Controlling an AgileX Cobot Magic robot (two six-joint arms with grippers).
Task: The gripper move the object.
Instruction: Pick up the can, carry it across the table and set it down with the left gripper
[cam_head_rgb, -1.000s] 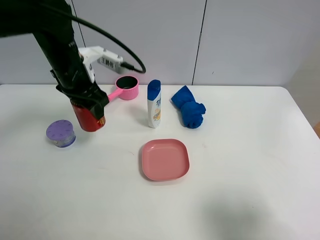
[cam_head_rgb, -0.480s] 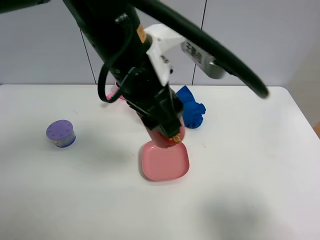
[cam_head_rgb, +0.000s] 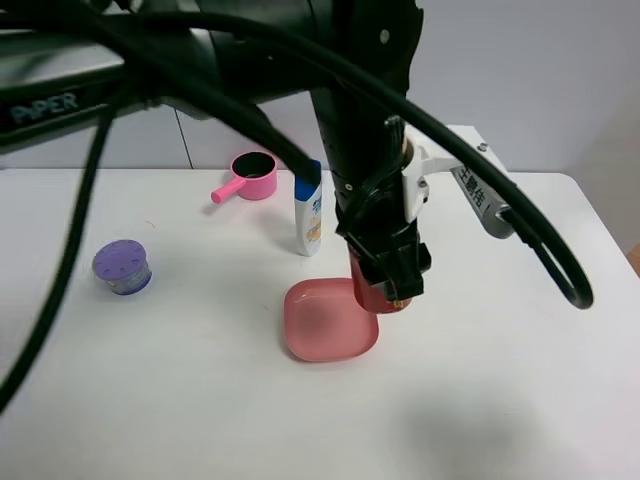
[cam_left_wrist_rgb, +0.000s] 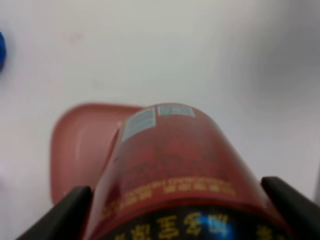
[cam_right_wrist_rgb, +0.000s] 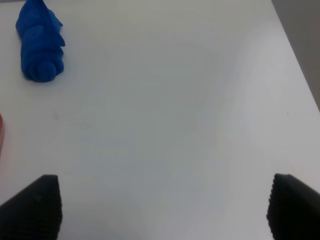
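Observation:
My left gripper (cam_head_rgb: 392, 278) is shut on the red can (cam_head_rgb: 370, 293) and holds it upright over the right edge of the pink plate (cam_head_rgb: 318, 325). I cannot tell whether the can touches the table. In the left wrist view the can (cam_left_wrist_rgb: 167, 160) fills the gap between the two black jaws of the left gripper (cam_left_wrist_rgb: 180, 202), with the plate (cam_left_wrist_rgb: 77, 145) behind it. My right gripper (cam_right_wrist_rgb: 162, 205) is open and empty over bare white table. It does not show in the exterior view.
A white shampoo bottle with a blue cap (cam_head_rgb: 309, 215) stands just behind the plate. A pink scoop (cam_head_rgb: 250, 175) lies at the back. A purple-lidded tub (cam_head_rgb: 122, 267) sits at the left. A blue cloth (cam_right_wrist_rgb: 40, 45) shows in the right wrist view.
My left arm carried the red can from beside the purple tub at the left, rightward across the table, to the right edge of the pink plate.

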